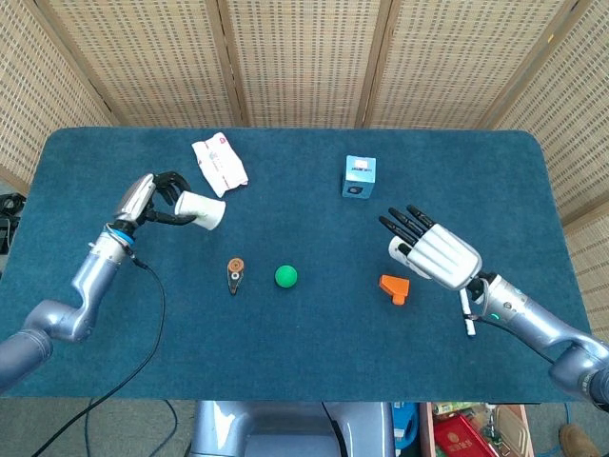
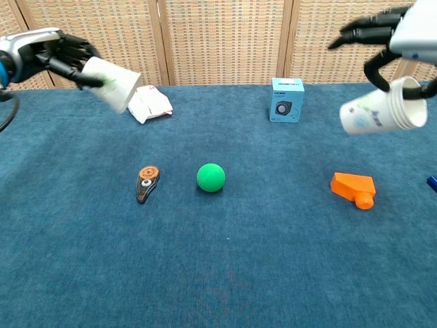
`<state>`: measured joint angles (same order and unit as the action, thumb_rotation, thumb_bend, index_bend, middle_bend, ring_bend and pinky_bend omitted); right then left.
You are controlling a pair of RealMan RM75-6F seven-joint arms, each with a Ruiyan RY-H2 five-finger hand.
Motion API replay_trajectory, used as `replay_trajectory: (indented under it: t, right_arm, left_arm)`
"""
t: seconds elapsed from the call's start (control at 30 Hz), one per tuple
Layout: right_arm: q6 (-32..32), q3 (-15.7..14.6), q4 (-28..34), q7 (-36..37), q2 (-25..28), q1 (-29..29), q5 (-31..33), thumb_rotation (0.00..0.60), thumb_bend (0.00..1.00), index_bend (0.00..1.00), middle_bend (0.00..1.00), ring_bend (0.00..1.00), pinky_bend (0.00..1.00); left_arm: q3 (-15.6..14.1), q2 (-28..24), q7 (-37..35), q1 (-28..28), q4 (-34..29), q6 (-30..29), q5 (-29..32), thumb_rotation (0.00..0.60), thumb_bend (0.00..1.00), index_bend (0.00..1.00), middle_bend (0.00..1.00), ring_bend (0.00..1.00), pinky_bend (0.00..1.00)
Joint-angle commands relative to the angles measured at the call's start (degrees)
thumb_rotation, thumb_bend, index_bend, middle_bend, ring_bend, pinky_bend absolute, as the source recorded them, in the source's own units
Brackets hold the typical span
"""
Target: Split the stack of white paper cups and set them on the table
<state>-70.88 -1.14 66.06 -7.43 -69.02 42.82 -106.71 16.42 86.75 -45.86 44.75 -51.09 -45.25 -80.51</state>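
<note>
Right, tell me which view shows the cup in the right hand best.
The chest view: the right hand's cup shows whole there, lying sideways in the air with its mouth to the right and fingers hooked over its rim. In the head view, the right hand covers it almost entirely; only a white sliver shows.

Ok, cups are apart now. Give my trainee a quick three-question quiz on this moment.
1. True or false: the left hand holds a cup in the air.
2. What lies nearest the ball: A) box B) tape dispenser C) packet?
3. Fill in: the right hand holds its cup above the orange ____.

Key: 1 true; 2 B; 3 block.
</note>
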Motion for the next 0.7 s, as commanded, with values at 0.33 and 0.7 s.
replay_trajectory:
  t: [0.33, 0.7]
  right_arm:
    - [6.7, 0.5, -0.7, -5.4, -2.7, 0.2, 4.4, 0.600, 0.44, 0.47, 0.13, 0.03, 0.23]
    - [-0.6, 7.9, 4.2, -4.5, -6.4, -3.0, 12.7, 0.600, 0.00, 0.00, 0.00, 0.00, 0.16]
  left_arm:
    - [-4.4, 3.7, 27.2, -1.5, 7.8, 2.5, 5.1, 0.600, 0.08, 0.37, 0.23, 0.33, 0.40]
    - [-2.5, -5.5, 28.1, -4.5, -7.7, 1.6, 9.6, 0.600, 0.08, 0.00, 0.00, 0.00, 0.02]
